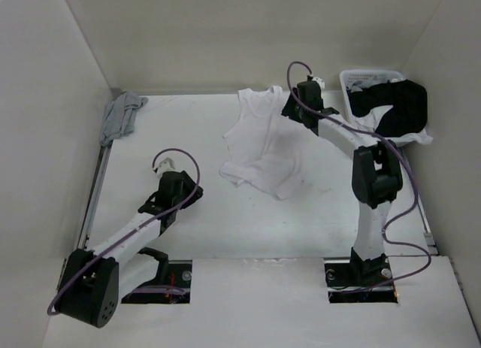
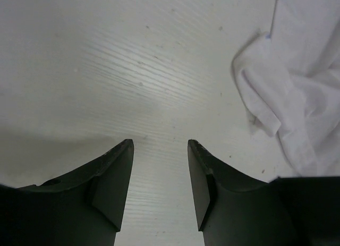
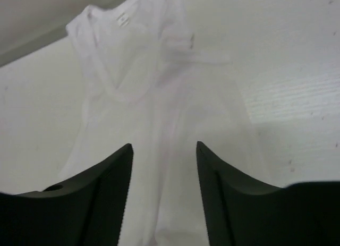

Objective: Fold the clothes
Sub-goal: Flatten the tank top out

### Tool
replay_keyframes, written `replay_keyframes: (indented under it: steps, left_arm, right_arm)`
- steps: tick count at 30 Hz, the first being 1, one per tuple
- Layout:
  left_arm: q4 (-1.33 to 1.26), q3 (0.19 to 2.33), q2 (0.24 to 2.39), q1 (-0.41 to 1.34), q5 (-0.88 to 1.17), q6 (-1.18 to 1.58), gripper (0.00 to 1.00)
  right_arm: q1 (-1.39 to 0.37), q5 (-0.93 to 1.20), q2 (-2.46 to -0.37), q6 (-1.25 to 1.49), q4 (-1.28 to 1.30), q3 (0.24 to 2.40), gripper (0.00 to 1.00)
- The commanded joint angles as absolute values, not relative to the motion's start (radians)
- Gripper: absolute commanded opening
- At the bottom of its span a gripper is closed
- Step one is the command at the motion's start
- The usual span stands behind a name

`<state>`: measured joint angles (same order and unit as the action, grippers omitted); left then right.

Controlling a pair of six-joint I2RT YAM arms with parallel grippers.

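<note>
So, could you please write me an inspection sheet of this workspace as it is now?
Surface: white table, a few small specks.
Job's things: white tank top, crumpled and unfolded, lying toward the far side.
Clutter: grey cloth in the far left corner; black garments hanging over a white basket at the far right.
Hands: left hand open, nothing between its fingers, beside the tank top's edge; right hand open over the tank top, contact cannot be told.
Cables: left purple cable and right purple cable in loose loops.
Surroundings: white walls; nothing else seen.
</note>
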<state>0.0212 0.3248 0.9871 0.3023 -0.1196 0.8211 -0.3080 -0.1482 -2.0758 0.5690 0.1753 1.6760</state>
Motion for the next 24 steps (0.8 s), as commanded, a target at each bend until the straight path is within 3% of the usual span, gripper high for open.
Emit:
replay_keyframes:
  steps: [1, 4, 6, 7, 9, 13, 15, 24]
  left_arm:
    - [-0.121, 0.416, 1.063, 0.392, -0.156, 0.83, 0.44]
    - [-0.19, 0.498, 1.179, 0.473, -0.19, 0.821, 0.43]
    - [-0.231, 0.552, 1.268, 0.498, -0.213, 0.798, 0.43]
    - [-0.236, 0.599, 1.331, 0.501, -0.216, 0.786, 0.43]
    - [-0.253, 0.647, 1.411, 0.499, -0.233, 0.773, 0.43]
    - [-0.287, 0.724, 1.554, 0.473, -0.258, 0.736, 0.44]
    - [-0.29, 0.756, 1.61, 0.464, -0.249, 0.724, 0.44]
    - [-0.311, 0.836, 1.742, 0.464, -0.196, 0.706, 0.48]
  right_arm:
    - [-0.424, -0.173, -1.88, 0.528, 0.08, 1.47, 0.52]
    - [-0.493, -0.183, -1.735, 0.552, 0.014, 1.236, 0.23]
    - [-0.534, -0.187, -1.665, 0.58, -0.001, 1.117, 0.1]
    - [-0.562, -0.192, -1.628, 0.597, -0.009, 1.054, 0.09]
    - [-0.611, -0.202, -1.562, 0.615, -0.014, 0.949, 0.12]
    - [-0.695, -0.267, -1.438, 0.647, -0.002, 0.783, 0.44]
    - [-0.728, -0.287, -1.408, 0.649, 0.032, 0.746, 0.53]
    - [-0.801, -0.319, -1.44, 0.637, 0.104, 0.716, 0.58]
